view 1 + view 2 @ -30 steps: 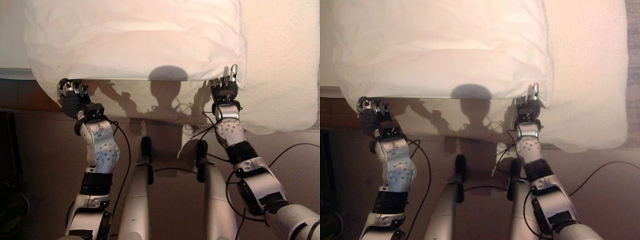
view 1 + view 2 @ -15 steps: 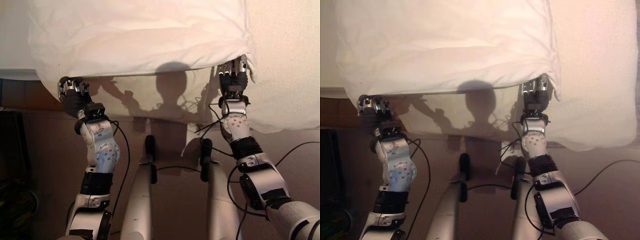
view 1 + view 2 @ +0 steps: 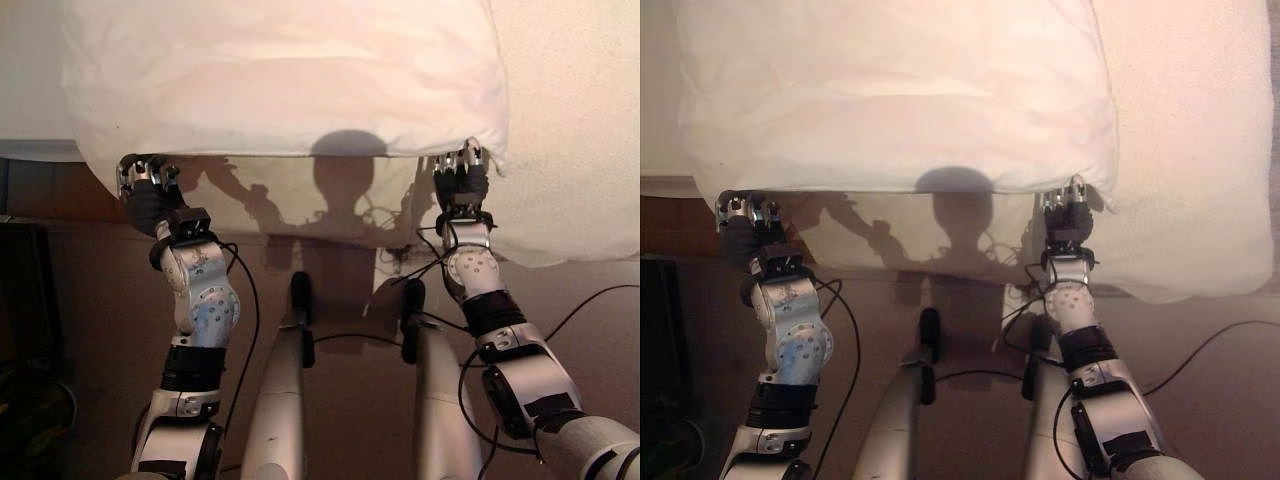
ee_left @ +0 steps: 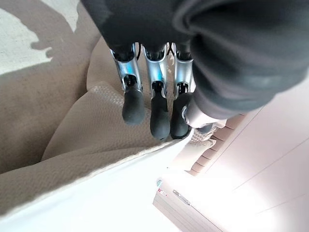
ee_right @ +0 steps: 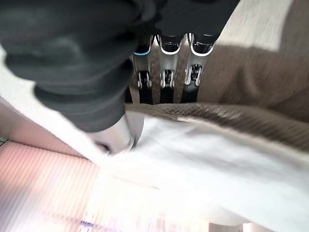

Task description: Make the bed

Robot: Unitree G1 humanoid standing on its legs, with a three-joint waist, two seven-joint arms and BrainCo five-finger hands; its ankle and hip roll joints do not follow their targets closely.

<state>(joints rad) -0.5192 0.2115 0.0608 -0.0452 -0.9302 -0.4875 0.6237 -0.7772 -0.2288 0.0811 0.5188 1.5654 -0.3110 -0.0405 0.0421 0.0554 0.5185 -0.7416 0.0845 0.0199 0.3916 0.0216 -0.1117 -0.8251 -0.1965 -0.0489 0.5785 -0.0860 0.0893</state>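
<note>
My right robot hand [image 3: 462, 182] has its fingertips under the blanket [image 3: 280, 80] edge and its thumb over it. My left robot hand [image 3: 143, 185] has its fingers curled over the blanket's near left corner, pinching it. The blanket lies on the bed [image 3: 570, 130], long axis left to right, its far part cut off.

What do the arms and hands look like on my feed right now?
Both arms are silver-grey, jointed shells with black bands between the segments. The left hand and right hand have dark ribbed covers over the back and wrist, and silver fingers with dark tips.
</note>
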